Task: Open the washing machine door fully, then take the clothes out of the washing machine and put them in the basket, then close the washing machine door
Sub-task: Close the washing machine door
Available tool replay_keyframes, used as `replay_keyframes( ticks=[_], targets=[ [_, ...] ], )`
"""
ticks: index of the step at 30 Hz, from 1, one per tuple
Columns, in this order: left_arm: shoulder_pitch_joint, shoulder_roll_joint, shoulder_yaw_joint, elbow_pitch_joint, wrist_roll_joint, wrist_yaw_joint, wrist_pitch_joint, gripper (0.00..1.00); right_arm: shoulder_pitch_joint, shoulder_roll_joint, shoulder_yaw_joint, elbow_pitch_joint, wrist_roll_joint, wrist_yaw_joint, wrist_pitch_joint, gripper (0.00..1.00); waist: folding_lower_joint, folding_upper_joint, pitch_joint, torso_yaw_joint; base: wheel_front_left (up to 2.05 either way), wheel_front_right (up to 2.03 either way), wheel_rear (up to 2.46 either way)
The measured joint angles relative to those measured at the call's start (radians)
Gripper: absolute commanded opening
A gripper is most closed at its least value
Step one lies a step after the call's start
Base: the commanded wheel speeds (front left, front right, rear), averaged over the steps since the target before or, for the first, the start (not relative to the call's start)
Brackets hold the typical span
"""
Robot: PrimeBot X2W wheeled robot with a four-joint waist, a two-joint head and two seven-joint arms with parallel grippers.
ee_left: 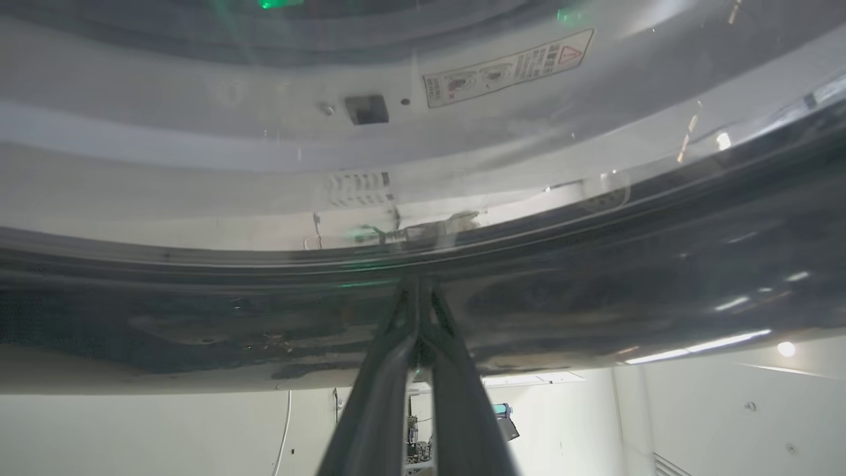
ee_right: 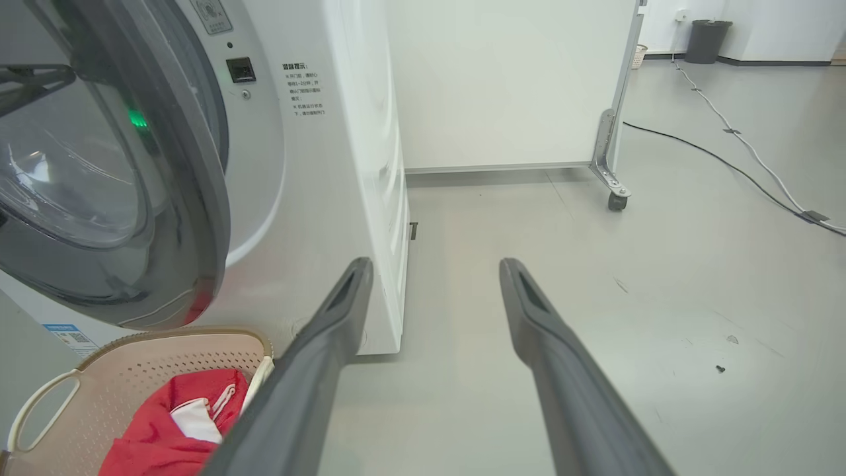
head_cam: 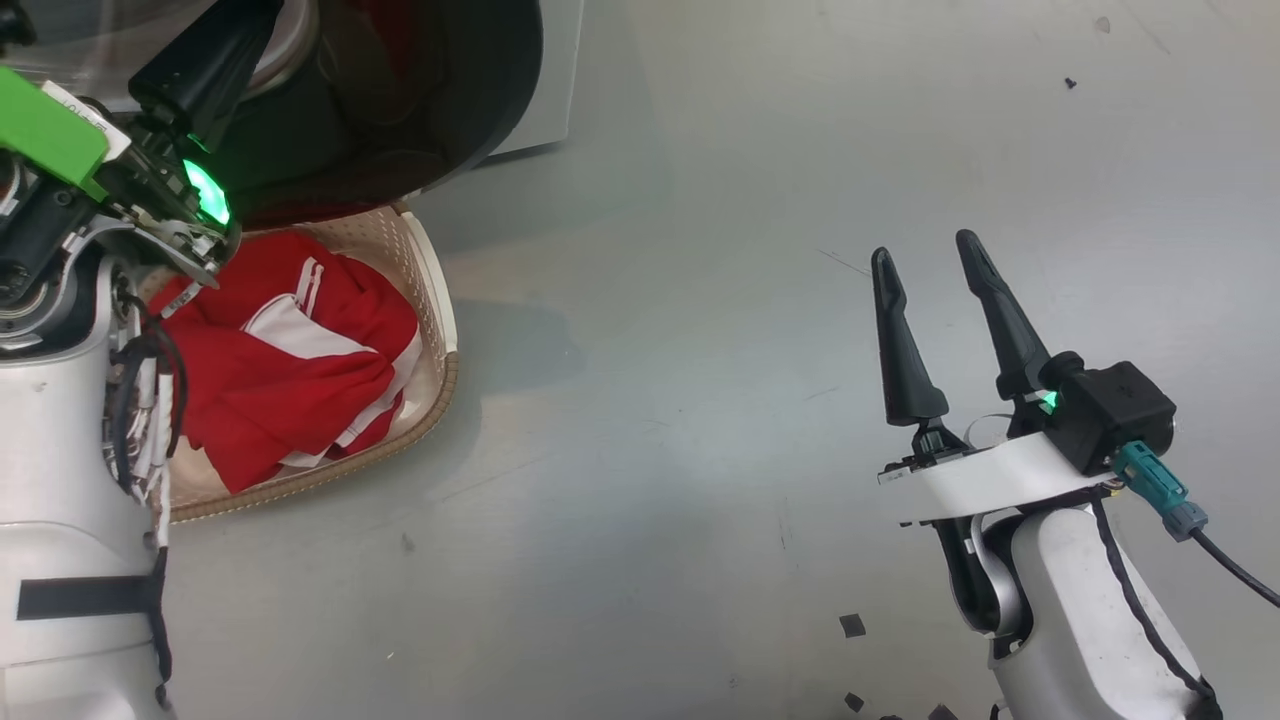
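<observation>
- left gripper (ee_left: pixel 418 294): fingers together, tips against door (ee_left: pixel 595 277) rim
- right gripper (head_cam: pixel 924 250): fingers apart, over floor (head_cam: pixel 700 300)
- clothes (head_cam: pixel 280 380) in basket (head_cam: pixel 443 330), under the door, beside washer (ee_right: pixel 330 172)

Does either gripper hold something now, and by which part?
Nothing is held. The left gripper, jaws shut empty, has its tips at the black rim of the washing machine door; the right gripper is open and empty.

Glossy door (ee_right: pixel 132 198) (soft red cloth (head_cam: pixel 290 370))
</observation>
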Motion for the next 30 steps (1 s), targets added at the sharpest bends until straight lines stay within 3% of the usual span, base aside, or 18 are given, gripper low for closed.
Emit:
replay_keyframes(
  ticks=[14, 30],
  targets=[
    [0.034, -0.022, 0.046, -0.060, -0.004, 0.000, -0.005, 0.00, 0.000, 0.000, -0.024, 0.010, -0.014, 0.000, 0.000, 1.00, 0.0000, 0.0000, -0.031, 0.072, 0.00, 0.00, 0.00],
    [0.373, -0.049, 0.126, -0.187, -0.003, 0.000, -0.025, 0.00, 0.014, -0.001, -0.045, 0.059, -0.048, 0.019, 0.000, 1.00, 0.0000, 0.0000, -0.130, 0.163, 0.00, 0.00, 0.00]
  ],
)
